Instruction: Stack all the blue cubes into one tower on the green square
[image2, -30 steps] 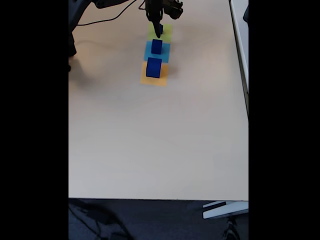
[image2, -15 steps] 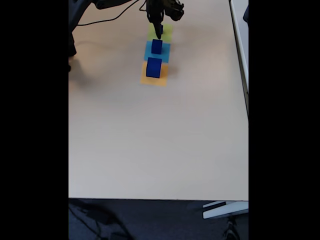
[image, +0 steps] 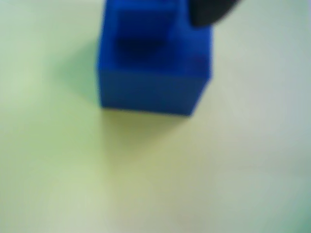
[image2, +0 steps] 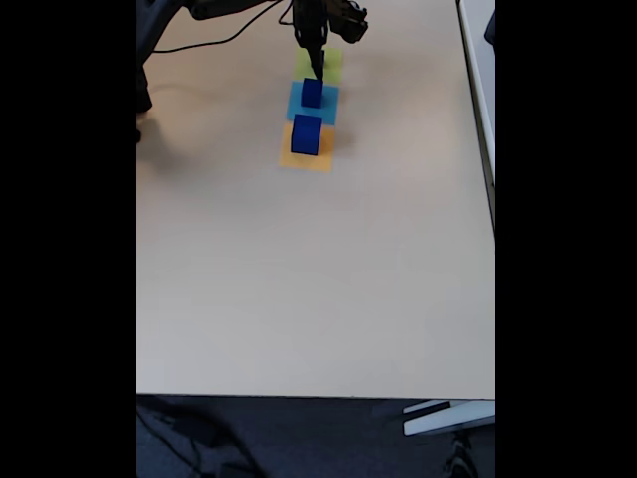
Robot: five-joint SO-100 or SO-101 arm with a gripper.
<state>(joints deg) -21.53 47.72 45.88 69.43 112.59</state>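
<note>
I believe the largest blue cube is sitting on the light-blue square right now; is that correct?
Not quite: the fixed view shows the largest blue cube sitting on the orange square. The light-blue square carries a smaller cube.

In the fixed view, three flat squares lie in a touching row near the far edge of the table (image2: pixel 299 279), running from far to near. The green square (image2: pixel 332 62) lies farthest, the middle square (image2: pixel 296 98) just before it, and the nearest square (image2: pixel 299 159) closest to the table's middle. A smaller cube (image2: pixel 313 93) stands on the middle square; a larger cube (image2: pixel 306 134) stands on the nearest one. The gripper (image2: pixel 318 65) hangs over the green square, just behind the smaller cube.
</note>
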